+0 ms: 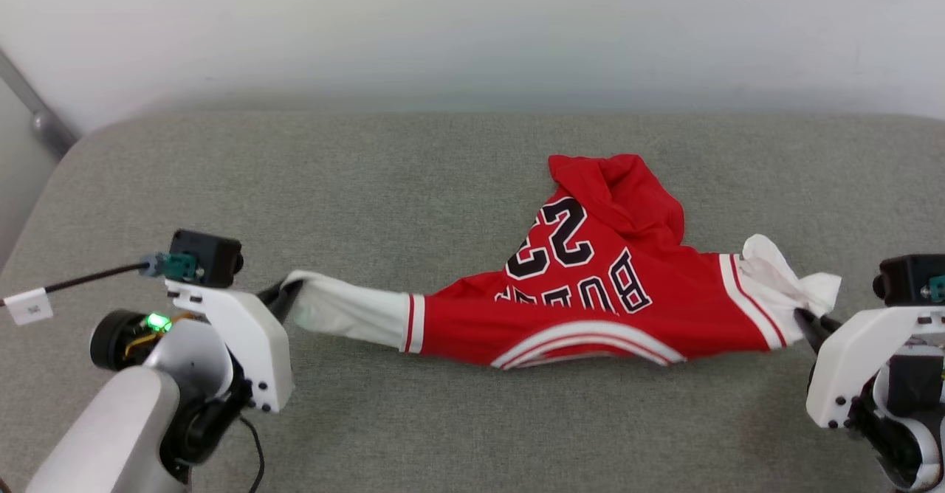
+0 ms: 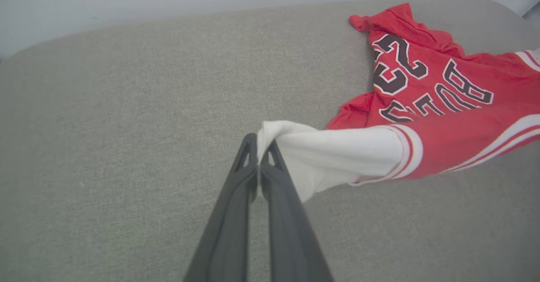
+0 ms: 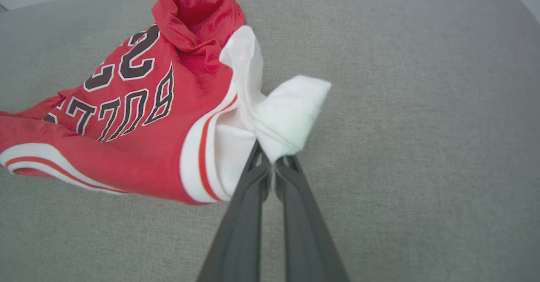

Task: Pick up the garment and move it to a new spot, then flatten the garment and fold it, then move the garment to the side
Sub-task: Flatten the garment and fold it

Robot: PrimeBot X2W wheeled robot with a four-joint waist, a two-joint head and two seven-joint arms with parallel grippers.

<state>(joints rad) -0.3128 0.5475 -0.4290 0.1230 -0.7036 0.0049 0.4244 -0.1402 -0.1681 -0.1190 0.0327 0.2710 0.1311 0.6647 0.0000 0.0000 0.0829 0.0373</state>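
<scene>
**Head view.** The garment (image 1: 590,294) lies right of centre on the grey cushion (image 1: 295,168), slung between the two arms. The left gripper (image 1: 286,292), at lower left, is pinched on the tip of one white sleeve, and the right gripper (image 1: 806,322), at the right edge, on the other. Holding the sleeve ends apart is judged to draw the shoulders into a line, so that the crumpled body, bunched toward the top of the frame, can be carried and spread flat.

**Left wrist view.** The fingers (image 2: 236,197) rise from bottom centre, pressed together with nothing but cloth between them. The sleeve's white edge is caught at their tips, and the sleeve runs right to the red body at upper right.

**Right wrist view.** The fingers (image 3: 247,206) are likewise closed, nipping a fold of white sleeve at frame centre. Loose cuff flops above and right of the tips, with the lettered red body at upper left
</scene>
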